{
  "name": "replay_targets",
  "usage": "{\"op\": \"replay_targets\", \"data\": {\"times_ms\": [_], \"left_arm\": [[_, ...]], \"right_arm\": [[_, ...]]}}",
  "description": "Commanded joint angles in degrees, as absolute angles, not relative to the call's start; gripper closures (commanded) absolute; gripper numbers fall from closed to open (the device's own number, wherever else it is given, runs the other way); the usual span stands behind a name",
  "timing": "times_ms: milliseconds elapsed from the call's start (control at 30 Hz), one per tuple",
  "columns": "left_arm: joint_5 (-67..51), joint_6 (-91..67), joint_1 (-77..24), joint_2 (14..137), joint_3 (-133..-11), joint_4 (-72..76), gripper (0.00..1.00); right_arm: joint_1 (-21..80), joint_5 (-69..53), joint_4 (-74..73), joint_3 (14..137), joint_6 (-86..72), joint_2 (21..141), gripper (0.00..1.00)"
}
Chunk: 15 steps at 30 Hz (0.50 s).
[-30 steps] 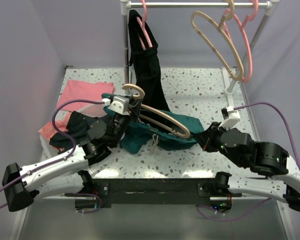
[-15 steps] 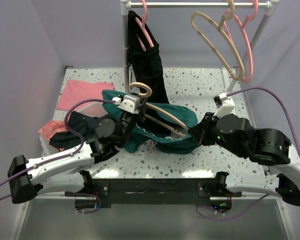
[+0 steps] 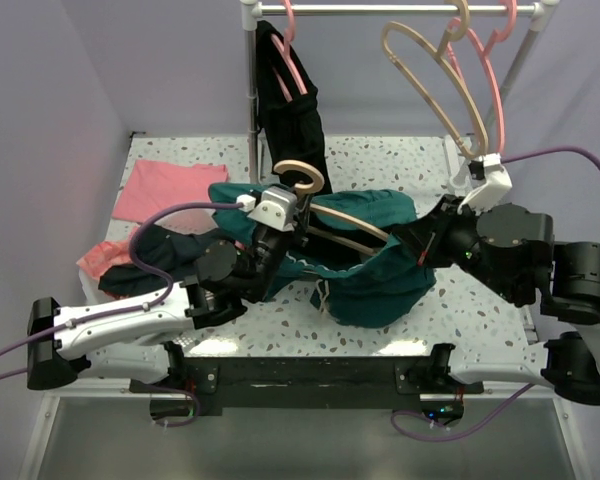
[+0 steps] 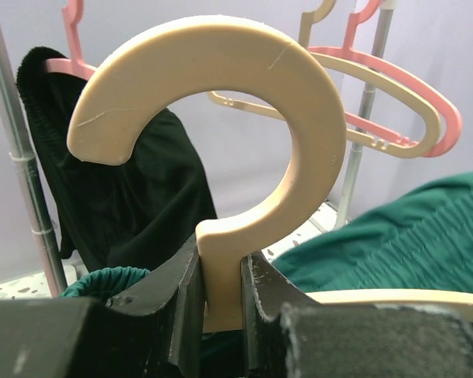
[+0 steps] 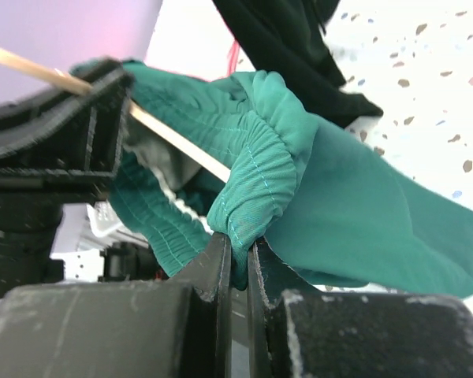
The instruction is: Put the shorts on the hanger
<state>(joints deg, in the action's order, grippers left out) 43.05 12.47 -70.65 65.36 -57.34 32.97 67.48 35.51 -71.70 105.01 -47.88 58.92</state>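
Two arms have risen over the last second, and the shorts point(image 3: 380, 290) have come up with them. The teal cloth that lay bunched on the desk point(image 3: 400, 165) now hangs largely clear of it, strung between the two grips. The left jaws pinch the flat neck of the hanger point(image 3: 342, 222) just below its rounded hook, which stands upright above them. The right jaws are pressed together on a fold of gathered elastic waistband and have lifted it. This looks like stretching the waistband open over a shoulder; the cloth is not yet seated. The hanger is smooth, tan and rigid. The shorts are soft, ribbed at the waist, with a pale drawstring point(image 3: 323, 298) dangling below the left jaws.
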Motion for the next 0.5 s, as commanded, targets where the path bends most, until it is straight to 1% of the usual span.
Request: {"op": "replay_targets", "data": {"times_ms": [0, 100, 200, 267, 300, 367, 400, 467], "left_arm": [[44.03, 14.77, -72.77, 66.97, -60.12, 34.28, 1.00], [43.86, 15.03, -73.74, 68.29, -61.26, 34.10, 1.00], [45.60, 14.68, -74.27, 69.87, -62.75, 34.01, 1.00], [45.88, 14.24, -74.27, 70.22, -64.24, 32.88, 1.00], [45.01, 13.80, -74.18, 70.31, -65.38, 31.04, 1.00], [43.34, 11.35, -74.09, 71.10, -70.45, 23.26, 1.00], [42.29, 10.47, -73.92, 71.36, -72.23, 20.68, 1.00], [40.00, 6.00, -73.13, 72.16, -77.05, 12.62, 1.00]], "right_arm": [[67.68, 39.20, -69.34, 109.07, -45.88, 61.43, 0.97], [67.68, 38.58, -69.70, 108.46, -45.27, 63.63, 0.98], [67.59, 40.51, -71.01, 109.68, -44.47, 64.95, 0.97], [67.59, 41.04, -71.45, 110.13, -44.03, 64.52, 0.94], [67.59, 40.61, -71.28, 109.78, -43.60, 63.64, 0.87], [67.59, 37.64, -70.49, 109.51, -41.06, 62.76, 0.75], [67.59, 36.14, -70.14, 109.69, -39.74, 62.49, 0.65], [67.68, 31.76, -68.74, 110.30, -35.00, 62.31, 0.55]]}}
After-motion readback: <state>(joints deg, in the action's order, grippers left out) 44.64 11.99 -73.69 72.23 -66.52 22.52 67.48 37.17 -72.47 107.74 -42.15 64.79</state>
